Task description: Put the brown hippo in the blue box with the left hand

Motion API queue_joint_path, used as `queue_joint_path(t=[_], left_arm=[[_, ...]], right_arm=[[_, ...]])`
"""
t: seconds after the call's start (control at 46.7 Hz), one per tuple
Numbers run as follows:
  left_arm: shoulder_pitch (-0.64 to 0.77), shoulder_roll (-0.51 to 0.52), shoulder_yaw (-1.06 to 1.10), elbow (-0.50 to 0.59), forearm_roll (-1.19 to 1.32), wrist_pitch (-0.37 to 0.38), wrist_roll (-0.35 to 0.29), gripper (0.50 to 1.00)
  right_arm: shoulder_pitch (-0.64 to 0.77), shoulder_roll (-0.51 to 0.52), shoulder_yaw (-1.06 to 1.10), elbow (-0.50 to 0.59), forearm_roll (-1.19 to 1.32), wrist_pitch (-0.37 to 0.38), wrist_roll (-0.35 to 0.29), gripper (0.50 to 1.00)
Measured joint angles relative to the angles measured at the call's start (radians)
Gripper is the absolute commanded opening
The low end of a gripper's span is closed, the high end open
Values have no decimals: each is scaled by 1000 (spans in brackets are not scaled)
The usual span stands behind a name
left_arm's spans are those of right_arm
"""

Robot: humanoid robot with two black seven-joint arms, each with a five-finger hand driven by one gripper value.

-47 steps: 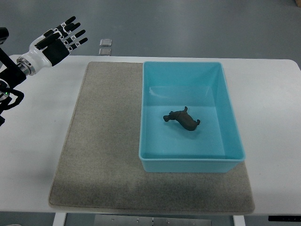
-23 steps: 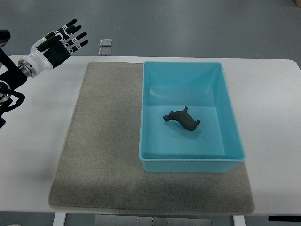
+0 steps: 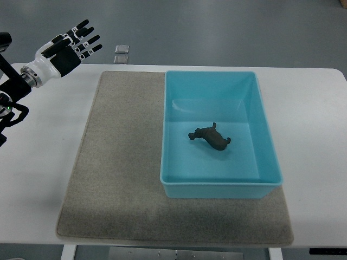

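From the top view, the brown hippo (image 3: 211, 137) lies on the smooth floor of the blue box (image 3: 260, 116), at about the floor's middle. It is a small, dark, matte figure with a rounded body; it appears to lie on its side, stubby legs sticking out, one end pointing to about nine o'clock. It touches none of the box walls.

The box is a rectangular tub of glossy light-blue plastic with rounded corners and sloping walls. It sits on the three o'clock half of a grey mat (image 3: 119, 162), a flat rectangle with a coarse, felt-like nap. The mat lies on a smooth white table (image 3: 320, 141).

The left hand (image 3: 65, 49) is at about ten o'clock in the picture, well apart from the box, over the table's far corner. It has a black palm and jointed black-and-white fingers (image 3: 81, 25), which are spread wide and straight, holding nothing.

Beyond the table at about eleven o'clock, a small pale square plate (image 3: 122, 49) lies on the grey floor.
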Motion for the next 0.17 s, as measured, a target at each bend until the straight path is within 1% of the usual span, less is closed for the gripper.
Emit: queue_joint_path(t=[0.171], left_arm=[[-1,0,0,0,0,0,0,999]], right_arm=[[0,0,-2,0,-2,0,0,936]])
